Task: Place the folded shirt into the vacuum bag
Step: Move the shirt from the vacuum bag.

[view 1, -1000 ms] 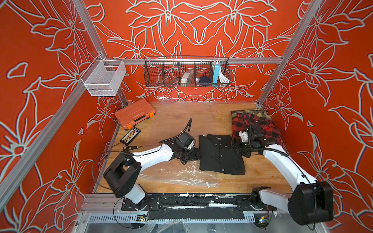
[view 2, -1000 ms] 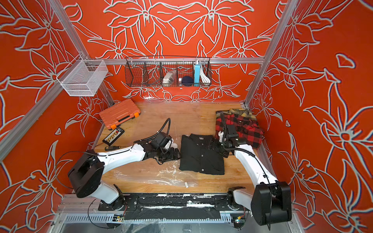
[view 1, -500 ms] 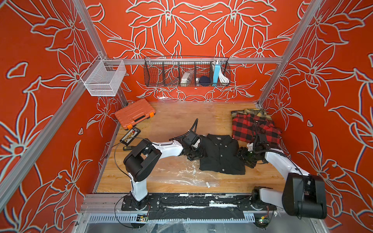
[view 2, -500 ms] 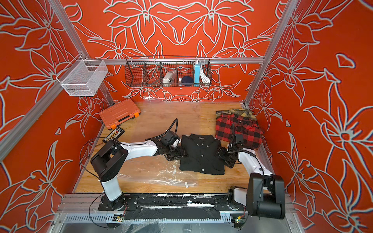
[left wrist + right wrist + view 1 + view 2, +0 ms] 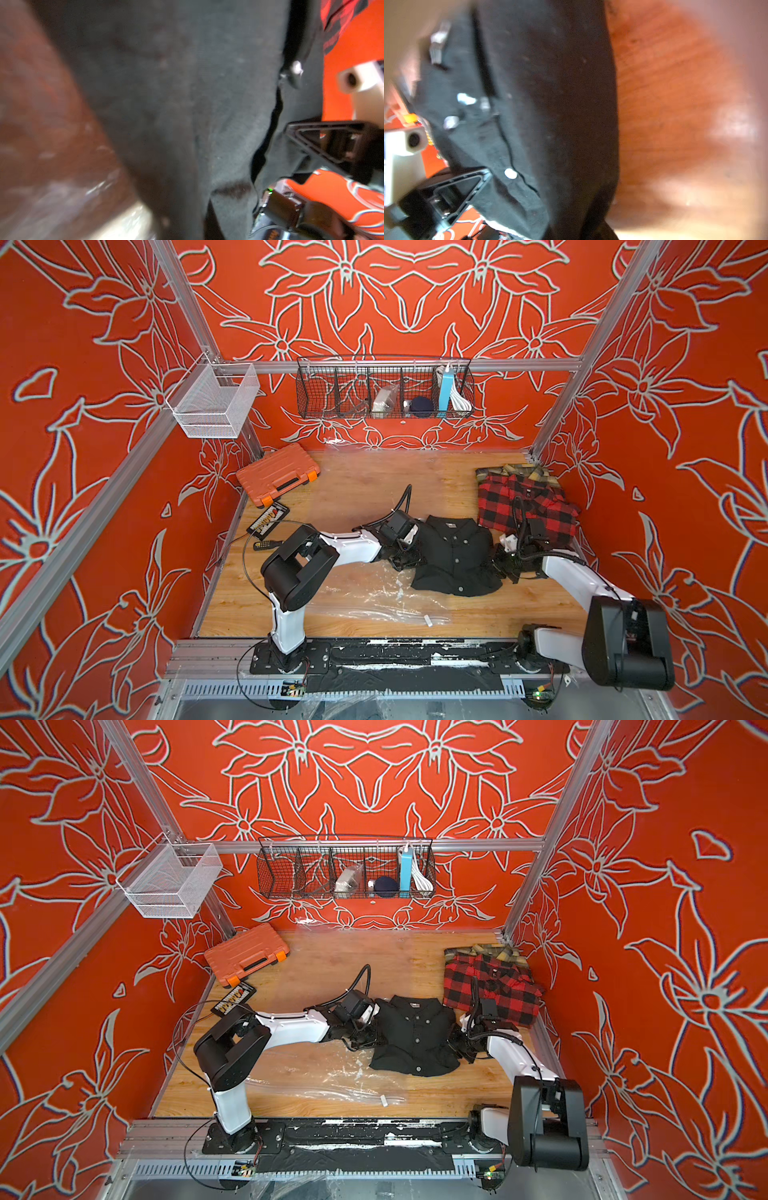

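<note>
Tabletop (image 5: 365, 489): wooden surface inside an enclosure of orange flower-patterned walls; it carries every item below except the two baskets.
Vacuum bag (image 5: 361, 601): transparent and crinkled, lying flat on the front-centre of the tabletop, in front of the left arm; seen in both top views (image 5: 316, 1077).
Black wire basket (image 5: 324, 393): hangs on the back wall rail and holds several small items.
Black folded shirt (image 5: 455, 556): lies collar-to-the-rear on the tabletop, outside the vacuum bag, just behind the bag's right end. Whether its front-left corner overlaps the plastic cannot be told.
Red plaid shirt (image 5: 523, 502): folded at the right rear, behind the right arm.
Orange tool case (image 5: 276, 472): closed, at the left rear corner.
White mesh basket (image 5: 212, 406): hangs on the left wall rail.
Left hand (image 5: 409, 559): clamped together on the black folded shirt's left edge.
Right hand (image 5: 500, 566): clamped together on the same shirt's right edge.
Slider clip (image 5: 427, 620): small, white, at the vacuum bag's front-right edge.
</note>
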